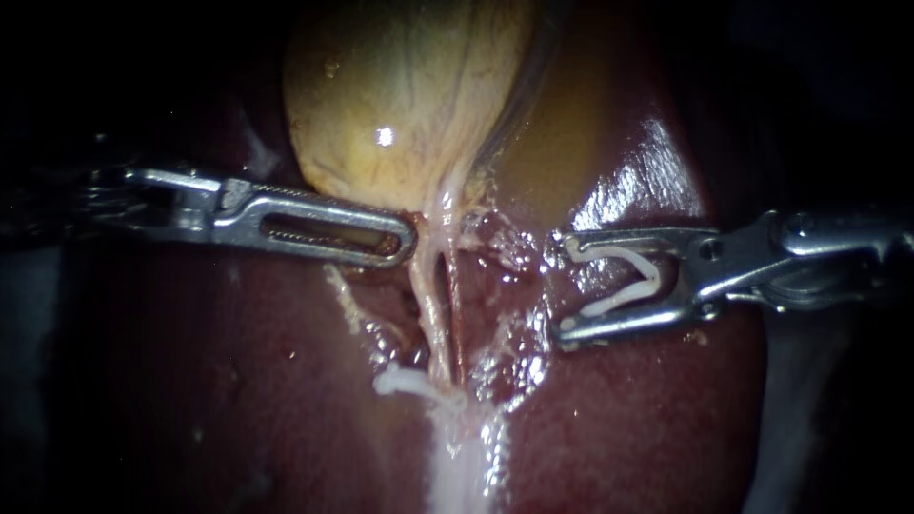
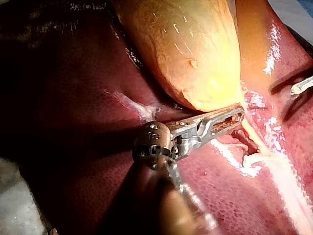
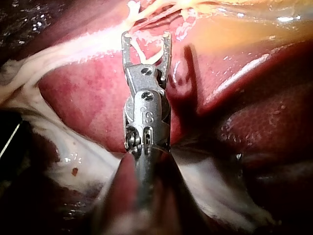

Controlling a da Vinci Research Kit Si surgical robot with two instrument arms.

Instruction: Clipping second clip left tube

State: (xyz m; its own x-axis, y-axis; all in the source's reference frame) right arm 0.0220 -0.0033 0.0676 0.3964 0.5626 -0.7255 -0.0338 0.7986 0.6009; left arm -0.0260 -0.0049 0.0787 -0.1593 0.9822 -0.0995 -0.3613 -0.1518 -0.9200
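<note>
Endoscope view puts the right instrument [image 1: 560, 284] at the view's right. Its jaws are spread wide yet bear from both sides on the loaded clip [image 1: 653, 273], a white V seated between them. That clip's long axis lies along the shaft, nearly level across the view. Its mouth faces the view's left, toward the tubes, and it stands apart from them, over wet liver [image 1: 238, 381].

The left tube [image 1: 428, 295] and the redder right tube [image 1: 457, 324] run side by side down from the neck of the gallbladder [image 1: 400, 86], so the clip's axis crosses theirs. Lower on the left tube is a seated clip [image 1: 398, 381], white, its end jutting to the view's left.

The left instrument [image 1: 405, 238] comes in level from the left. Its slotted jaws are closed together and pinch tissue at the gallbladder's neck, just beside the tubes' upper end.

Right wrist view shows a small stamped mark on the right instrument's hinge block.
</note>
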